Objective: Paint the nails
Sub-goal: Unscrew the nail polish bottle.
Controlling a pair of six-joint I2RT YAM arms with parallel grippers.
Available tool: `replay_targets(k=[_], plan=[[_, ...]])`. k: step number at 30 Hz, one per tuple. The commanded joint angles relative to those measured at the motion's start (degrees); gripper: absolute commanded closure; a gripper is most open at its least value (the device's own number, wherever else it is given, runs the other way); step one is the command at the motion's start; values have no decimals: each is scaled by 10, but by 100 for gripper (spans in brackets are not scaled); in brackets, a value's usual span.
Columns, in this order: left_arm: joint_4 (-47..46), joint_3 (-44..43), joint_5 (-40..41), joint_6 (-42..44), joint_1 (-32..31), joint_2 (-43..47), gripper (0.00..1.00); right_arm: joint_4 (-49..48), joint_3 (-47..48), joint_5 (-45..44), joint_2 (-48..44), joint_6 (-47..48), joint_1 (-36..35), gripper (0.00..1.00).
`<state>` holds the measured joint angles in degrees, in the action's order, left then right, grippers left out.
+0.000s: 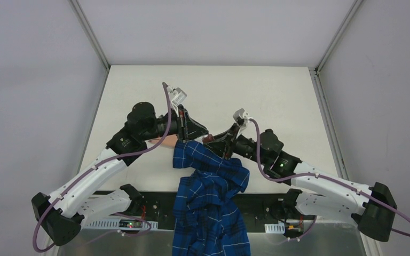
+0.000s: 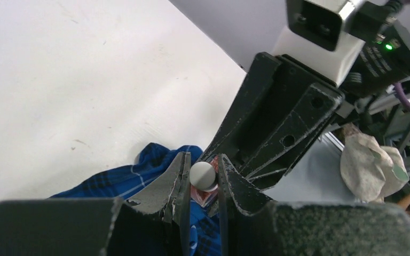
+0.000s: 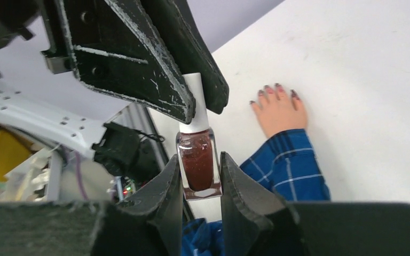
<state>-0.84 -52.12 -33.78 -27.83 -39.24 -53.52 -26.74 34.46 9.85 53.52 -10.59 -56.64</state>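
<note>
- While both grippers hold the same small thing, a pull that is not along the cap's axis could, I think, tip the polish bottle (image 3: pixel 198 152) in the right gripper (image 3: pixel 199 160). Dark red polish would then spill on the blue plaid sleeve (image 3: pixel 291 160) just beside it.
- If you twist the white cap (image 2: pixel 202 174) with too weak a grip, it may slip in the left gripper (image 2: pixel 203 161), whose jaws pinch the cap from both sides.
- The right jaws are pressed on the glass body of the bottle, which lies roughly level between them.
- Your two arms meet tip to tip over the sleeve, near the middle of the table (image 1: pixel 277 96). In the right wrist view the left fingers come onto the cap from the top of the picture.
- The nails (image 3: pixel 273 90) are on the pale hand (image 3: pixel 280 112). It lies flat on the table, apart from both grippers, and the nails already look dark reddish.
</note>
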Motion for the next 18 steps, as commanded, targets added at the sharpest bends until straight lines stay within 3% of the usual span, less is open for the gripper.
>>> replay_targets(k=[1, 10, 18], plan=[[24, -8, 30, -8, 2, -3, 100, -6, 51, -192, 30, 45, -4, 100], [74, -9, 108, -33, 25, -15, 100, -57, 114, -370, 143, 101, -28, 100], [80, -6, 124, -38, 42, -19, 100, -75, 173, -422, 227, 116, -40, 100]])
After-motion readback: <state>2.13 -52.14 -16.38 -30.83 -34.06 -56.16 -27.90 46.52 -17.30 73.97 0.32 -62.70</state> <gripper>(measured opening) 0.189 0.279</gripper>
